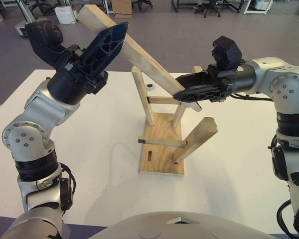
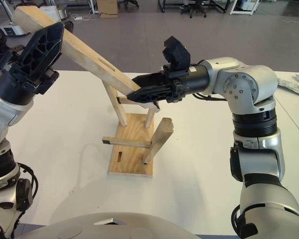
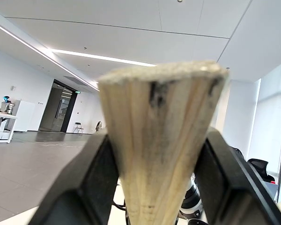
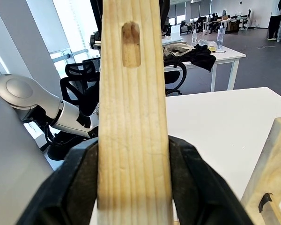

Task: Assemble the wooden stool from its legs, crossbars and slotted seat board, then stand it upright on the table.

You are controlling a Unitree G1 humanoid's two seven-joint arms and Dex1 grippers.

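A long wooden leg (image 1: 139, 55) slants in the air above the table, with a slot (image 4: 130, 37) in its face. My left gripper (image 1: 107, 42) is shut on its upper end (image 3: 161, 136). My right gripper (image 1: 189, 93) is shut on its lower end (image 4: 133, 154). Below them the slotted seat board (image 1: 162, 149) lies flat on the white table (image 1: 79, 129). Two thin legs (image 1: 142, 97) stand in it, joined by a crossbar (image 1: 162, 100). A thicker leg (image 1: 195, 139) leans from the board with a second crossbar (image 1: 162, 142) sticking out of it.
The table's right edge carries a few small items (image 2: 294, 82). Beyond the far edge is open floor with office chairs and boxes (image 1: 120, 7). Bare tabletop lies left and right of the seat board.
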